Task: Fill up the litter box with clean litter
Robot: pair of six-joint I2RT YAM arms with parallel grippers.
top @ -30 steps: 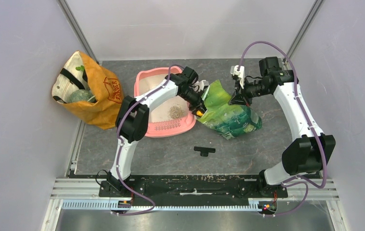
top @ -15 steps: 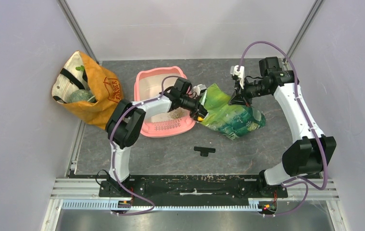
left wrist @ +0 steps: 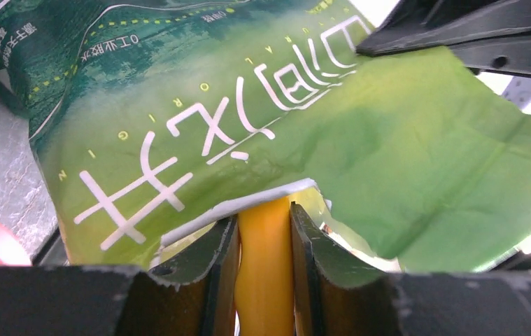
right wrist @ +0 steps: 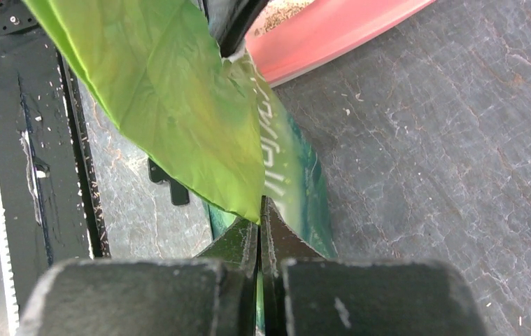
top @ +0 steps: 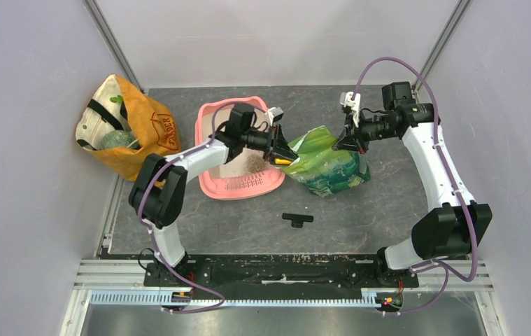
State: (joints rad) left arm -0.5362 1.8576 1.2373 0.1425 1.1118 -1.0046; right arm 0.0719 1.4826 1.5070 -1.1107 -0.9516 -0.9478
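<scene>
Left hand (left wrist: pixel 265 227): I log it pinching the orange scoop (left wrist: pixel 266 280) by the handle, the scoop's far end hidden at the torn mouth of the green bag (top: pixel 329 168), which sits just beside the right side of the litter box (top: pixel 243 187). Right hand (right wrist: pixel 259 227): pressed together on the bag's upper edge, holding it up while the bag's bottom rests on the bench (top: pixel 248 217). Further out I list litter (top: pixel 254 162) in a small pile inside the box near its slotted end, a mustard fabric bag (top: pixel 133 133) at far left, and a small black part (top: pixel 297 219) lying alone nearer the arm bases.
</scene>
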